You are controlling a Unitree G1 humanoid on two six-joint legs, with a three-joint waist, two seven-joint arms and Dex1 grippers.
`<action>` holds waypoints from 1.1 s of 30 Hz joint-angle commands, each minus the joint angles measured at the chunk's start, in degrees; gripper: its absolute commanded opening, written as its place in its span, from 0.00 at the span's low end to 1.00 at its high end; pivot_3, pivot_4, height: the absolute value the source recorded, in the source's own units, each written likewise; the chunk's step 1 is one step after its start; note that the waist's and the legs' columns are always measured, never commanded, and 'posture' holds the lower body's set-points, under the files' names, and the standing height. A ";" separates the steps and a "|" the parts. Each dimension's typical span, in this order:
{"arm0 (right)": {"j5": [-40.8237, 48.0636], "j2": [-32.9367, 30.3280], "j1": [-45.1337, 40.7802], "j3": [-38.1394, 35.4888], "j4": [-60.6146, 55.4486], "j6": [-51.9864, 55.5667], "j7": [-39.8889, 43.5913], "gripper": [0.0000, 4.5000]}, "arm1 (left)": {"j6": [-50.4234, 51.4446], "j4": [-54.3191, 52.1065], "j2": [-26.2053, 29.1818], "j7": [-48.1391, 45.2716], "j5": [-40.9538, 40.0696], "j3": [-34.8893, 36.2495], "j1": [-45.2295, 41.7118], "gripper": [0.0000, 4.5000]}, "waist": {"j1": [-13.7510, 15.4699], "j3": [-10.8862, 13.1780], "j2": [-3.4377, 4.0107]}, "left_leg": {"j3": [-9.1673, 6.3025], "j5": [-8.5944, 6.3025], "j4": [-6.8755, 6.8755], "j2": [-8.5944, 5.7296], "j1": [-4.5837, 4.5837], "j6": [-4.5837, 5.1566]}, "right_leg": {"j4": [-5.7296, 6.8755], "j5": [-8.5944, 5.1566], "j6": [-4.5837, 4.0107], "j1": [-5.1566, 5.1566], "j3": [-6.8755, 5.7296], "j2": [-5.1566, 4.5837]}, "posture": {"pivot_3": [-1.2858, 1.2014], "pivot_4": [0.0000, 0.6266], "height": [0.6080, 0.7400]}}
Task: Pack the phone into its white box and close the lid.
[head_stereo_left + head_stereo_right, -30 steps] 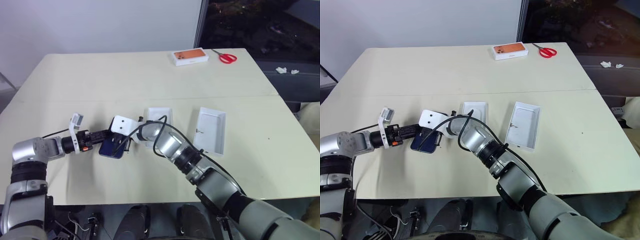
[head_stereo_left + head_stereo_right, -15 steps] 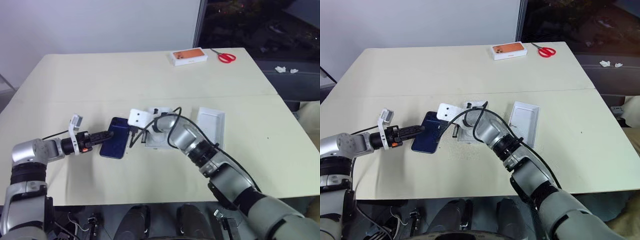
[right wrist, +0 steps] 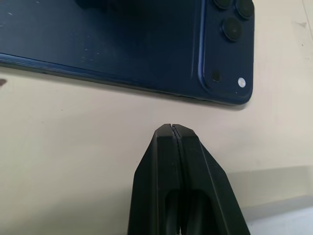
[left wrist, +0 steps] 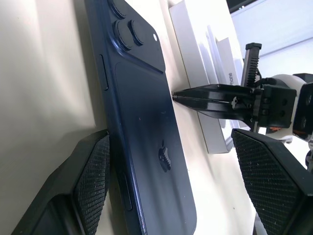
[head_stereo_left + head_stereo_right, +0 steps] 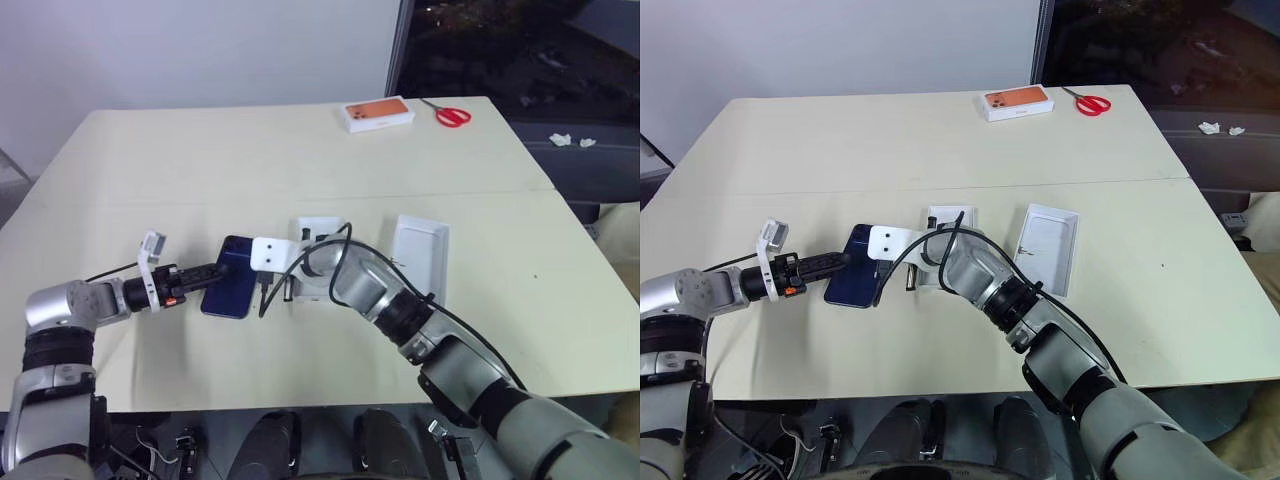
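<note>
The dark blue phone [image 5: 230, 290] lies flat on the table with its back up, its camera cluster [image 4: 132, 34] at the far end. My left gripper [image 4: 171, 142] is open and straddles the phone's left long side; one finger [image 4: 93, 181] sits at the phone's edge, the other stands clear of it. My right gripper [image 3: 171, 128] is shut and empty, its tip at the phone's long side nearest the white box [image 5: 325, 228]. My right arm partly covers that box. The lid [image 5: 422, 255] lies inside up to the box's right.
A white box with an orange phone print [image 5: 380, 113] and red scissors [image 5: 453, 115] lie at the table's far edge. A seam [image 5: 480, 192] crosses the tabletop. Bare table stretches in front of and to the left of the phone.
My right gripper, which lay over the phone, has swung off it to the right and now sits at its side, so most of the phone's back shows. The left arm has not moved.
</note>
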 commanded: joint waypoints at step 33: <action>1.49 4.59 0.75 -0.74 2.93 -0.79 0.11 0.00 | 7.13 -2.12 -3.09 5.76 -5.01 1.57 5.14 0.26 | -1.21 -0.04 -0.03 | -0.03 0.00 -0.14 0.08 0.00 -0.02 | -0.18 0.00 0.00 0.02 0.03 0.02 | 0.52 0.24 1.00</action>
